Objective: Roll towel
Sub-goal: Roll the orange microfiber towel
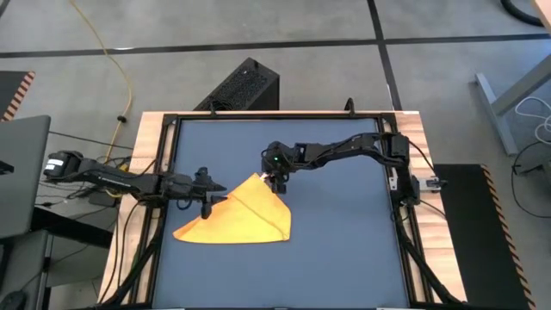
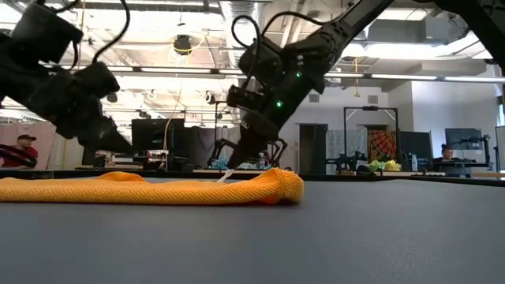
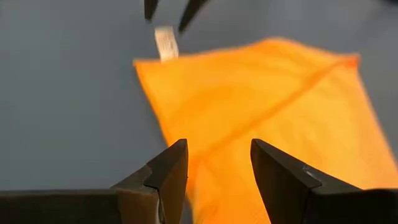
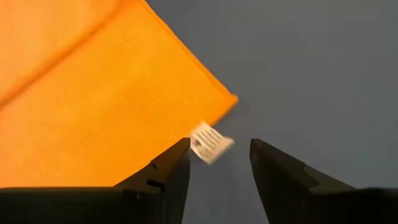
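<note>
A yellow-orange towel [image 1: 239, 215] is seen lying folded and flat on the dark blue counter [image 1: 344, 250], left of its centre, with one corner pointing toward the far side and a small white tag [image 4: 210, 142] sticking out there. No roll is yet visible in the cloth; the task is judged to be at its start.

The left pincer [image 1: 209, 197] is held low over the towel's left edge, its fingers parted with nothing gripped between them; in the left wrist view the orange fabric is framed in the gap, a stance that seems chosen for taking hold of that edge. The right pincer [image 1: 275, 182] is poised at the far corner, also parted and empty, the tag shown just beside one finger [image 4: 163, 177] in its own wrist view. The two arms are thus placed at separate points of the cloth, probably so that one part can be pinned or lifted while another is turned over.
</note>
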